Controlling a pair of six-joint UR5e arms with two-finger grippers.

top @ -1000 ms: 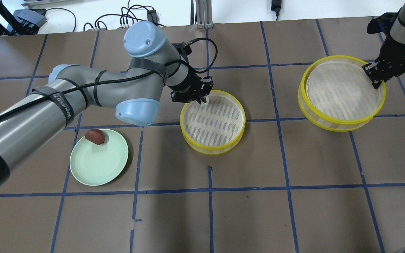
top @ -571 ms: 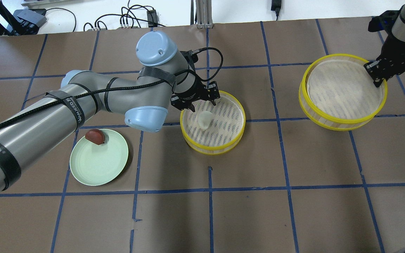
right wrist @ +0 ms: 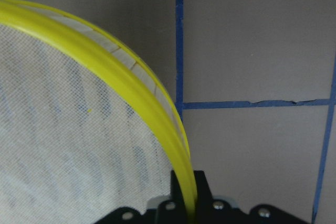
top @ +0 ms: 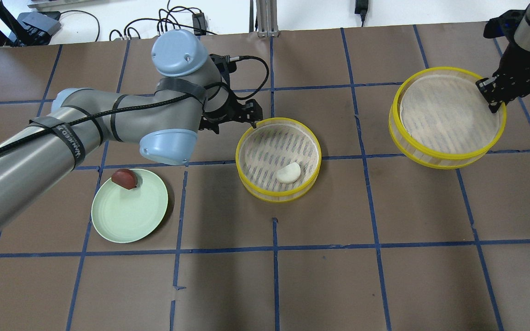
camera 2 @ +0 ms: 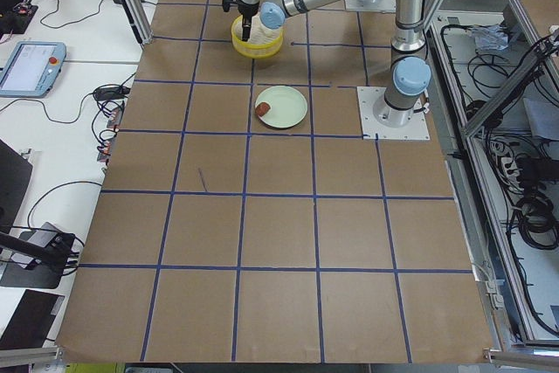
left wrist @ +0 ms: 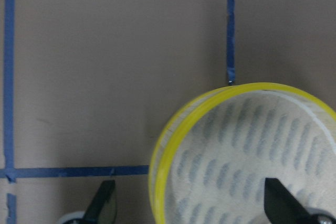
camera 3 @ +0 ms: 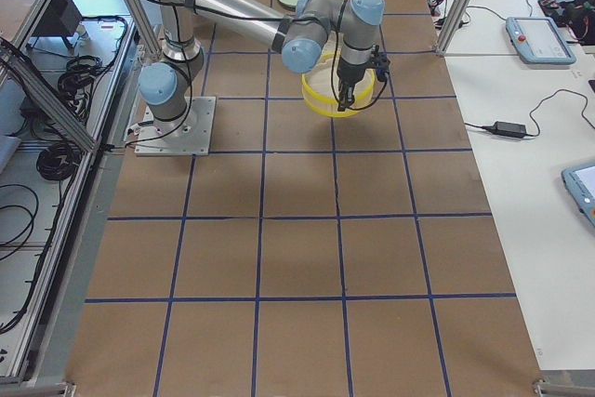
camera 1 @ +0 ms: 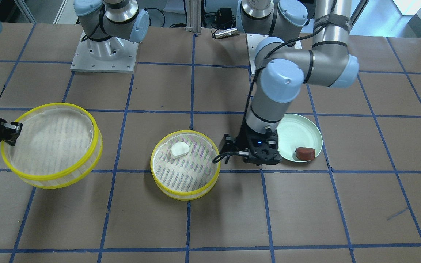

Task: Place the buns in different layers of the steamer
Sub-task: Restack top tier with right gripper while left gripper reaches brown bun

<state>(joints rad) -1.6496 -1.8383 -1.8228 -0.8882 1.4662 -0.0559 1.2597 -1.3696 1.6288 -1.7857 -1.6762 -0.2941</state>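
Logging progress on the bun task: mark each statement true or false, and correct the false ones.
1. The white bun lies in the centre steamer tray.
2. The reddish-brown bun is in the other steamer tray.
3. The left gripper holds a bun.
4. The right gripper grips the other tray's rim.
1. True. The white bun lies on the mesh of the centre steamer tray.
2. False. The reddish-brown bun sits on the green plate; the other steamer tray holds no bun.
3. False. The left gripper is open and empty, straddling the centre tray's rim.
4. True. The right gripper is shut on that rim.
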